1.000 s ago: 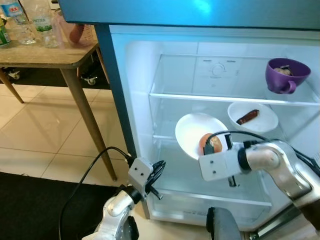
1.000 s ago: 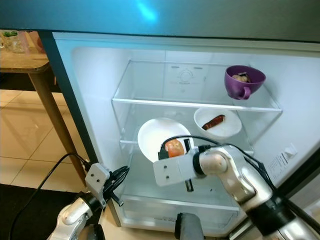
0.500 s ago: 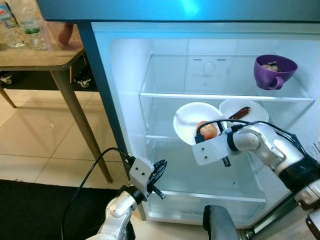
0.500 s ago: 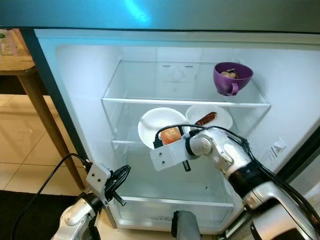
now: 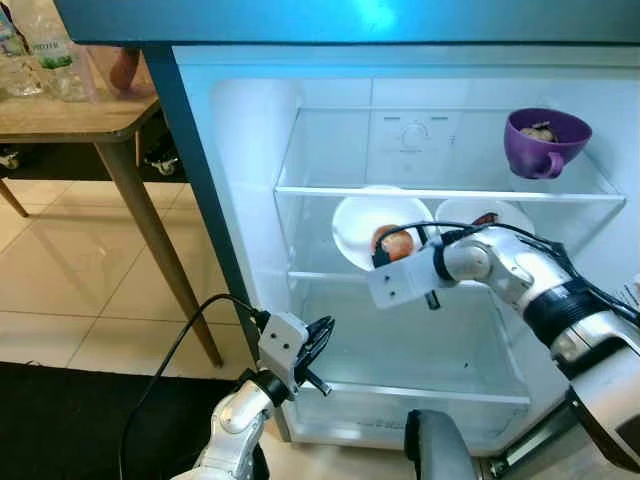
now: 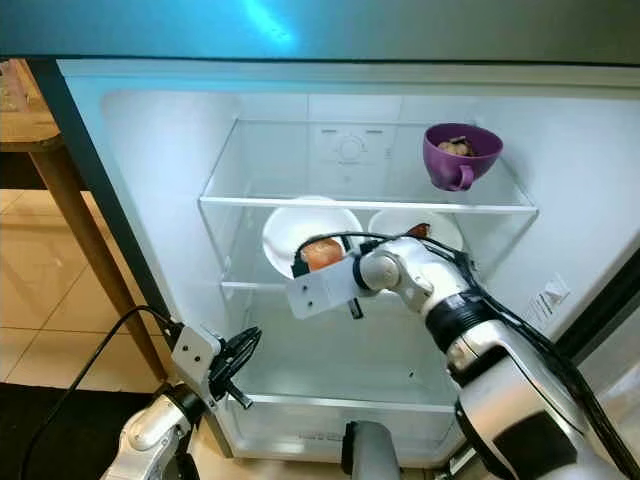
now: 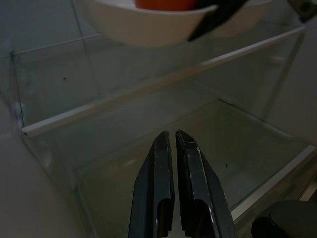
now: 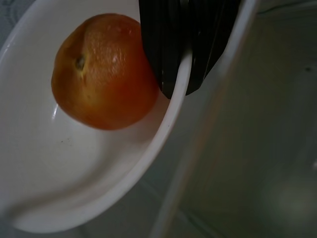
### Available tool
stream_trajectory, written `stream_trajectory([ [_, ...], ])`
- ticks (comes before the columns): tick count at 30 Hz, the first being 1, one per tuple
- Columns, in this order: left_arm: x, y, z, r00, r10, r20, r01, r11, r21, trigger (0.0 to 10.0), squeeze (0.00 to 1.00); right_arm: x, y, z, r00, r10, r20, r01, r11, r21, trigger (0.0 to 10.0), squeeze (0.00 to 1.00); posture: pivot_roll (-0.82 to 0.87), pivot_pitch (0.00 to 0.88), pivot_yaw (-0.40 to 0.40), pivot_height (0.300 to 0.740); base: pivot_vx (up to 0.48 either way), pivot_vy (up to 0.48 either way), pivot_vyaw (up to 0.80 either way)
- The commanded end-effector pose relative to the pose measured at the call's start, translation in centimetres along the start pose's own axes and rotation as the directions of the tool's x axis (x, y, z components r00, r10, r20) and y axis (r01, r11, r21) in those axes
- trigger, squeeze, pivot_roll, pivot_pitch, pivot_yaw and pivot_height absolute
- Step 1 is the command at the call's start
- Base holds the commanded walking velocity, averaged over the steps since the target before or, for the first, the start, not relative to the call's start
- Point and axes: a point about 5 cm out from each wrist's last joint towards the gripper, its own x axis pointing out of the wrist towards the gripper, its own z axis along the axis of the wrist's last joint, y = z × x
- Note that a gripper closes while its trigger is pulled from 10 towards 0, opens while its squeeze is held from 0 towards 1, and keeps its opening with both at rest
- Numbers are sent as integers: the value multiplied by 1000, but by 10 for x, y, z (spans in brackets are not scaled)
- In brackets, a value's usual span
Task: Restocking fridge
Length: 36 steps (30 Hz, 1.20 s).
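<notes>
A wooden table (image 5: 95, 118) stands at the far left on a tiled floor (image 5: 70, 280), with plastic bottles (image 5: 45, 45) on its top. Just right of it, the fridge (image 5: 225, 200) stands open, its white inside lit.

Low in front of the fridge, the left gripper (image 5: 318, 350) hangs by the bottom edge of the cabinet, its two black fingers (image 7: 161, 198) pressed almost together with nothing between them (the wrist view looks past them into the clear bottom drawer (image 7: 208, 144)).

Inside the fridge, the right gripper (image 8: 181, 74) reaches in at the level of the middle shelf (image 6: 240, 285). Its fingers are clamped on the rim of a white bowl (image 5: 365, 225), one inside the rim and one outside. The bowl is tilted, its open face turned toward the camera, and sits under the glass top shelf (image 5: 330, 190). An orange fruit (image 8: 101, 72) lies in the bowl, against the gripper's inner finger.

Just right of the bowl, partly behind the right arm, a white dish (image 5: 490, 212) rests on the middle shelf with a dark brown piece of food (image 6: 417, 230) in it. Above, on the top shelf toward the right wall, a purple cup (image 5: 545, 140) stands upright with something pale inside.
</notes>
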Motion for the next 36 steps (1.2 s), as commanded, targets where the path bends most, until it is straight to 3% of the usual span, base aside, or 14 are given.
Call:
stream_trajectory([
  [1, -1, -2, -1, 1000, -3, -10, 3, 1000, -6, 10000, 0, 1, -4, 1, 1000, -16, -10, 15, 999, -30, 10000, 0, -79, 64, -10, 443, 0, 0, 0],
  [16, -2, -3, -1, 1000, 0, -12, 0, 1000, -4, 10000, 0, 10, -19, 3, 990, -131, -46, 128, 990, -52, 10000, 0, -69, 53, -7, 443, 0, 0, 0],
  [25, -2, -3, 0, 1000, -1, -10, 1, 1000, -6, 10000, 0, 15, -8, 7, 998, -57, 1, 57, 998, -23, 10000, 0, -73, 60, -5, 443, 0, 0, 0],
  [36, -4, -3, 1, 1000, -3, -10, 3, 1000, -8, 10000, 0, 14, -12, 6, 1000, -20, -14, 20, 1000, 18, 10000, 0, -67, 78, -5, 443, 0, 0, 0],
])
